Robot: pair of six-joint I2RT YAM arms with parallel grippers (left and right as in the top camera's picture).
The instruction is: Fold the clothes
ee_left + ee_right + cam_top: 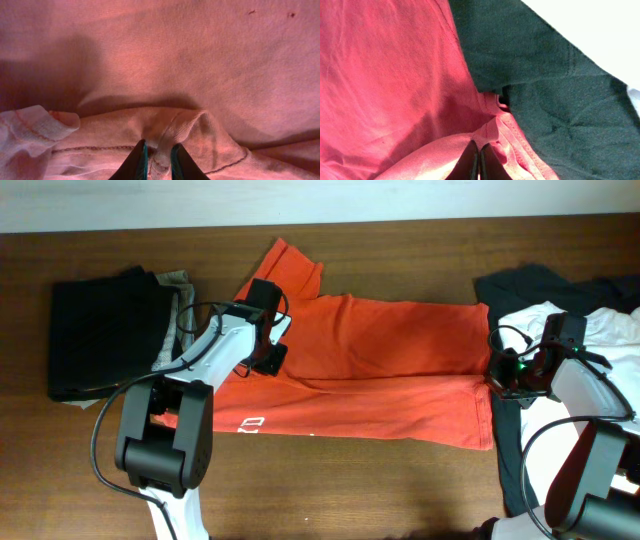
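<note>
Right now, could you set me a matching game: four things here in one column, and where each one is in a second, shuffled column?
Things
1. orange-red cotton T-shirt
2. black folded garment
3. plain white shirt
4. left pincer

Places
A. far right of the brown wooden table
B. closing on a fold of orange-red cloth
C. spread across the middle of the table
D. far left of the table

Pairs: 1-C, 2-D, 3-A, 4-B.

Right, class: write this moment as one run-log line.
left fingers: closing on T-shirt | right fingers: shut on T-shirt | T-shirt: partly folded lengthwise
</note>
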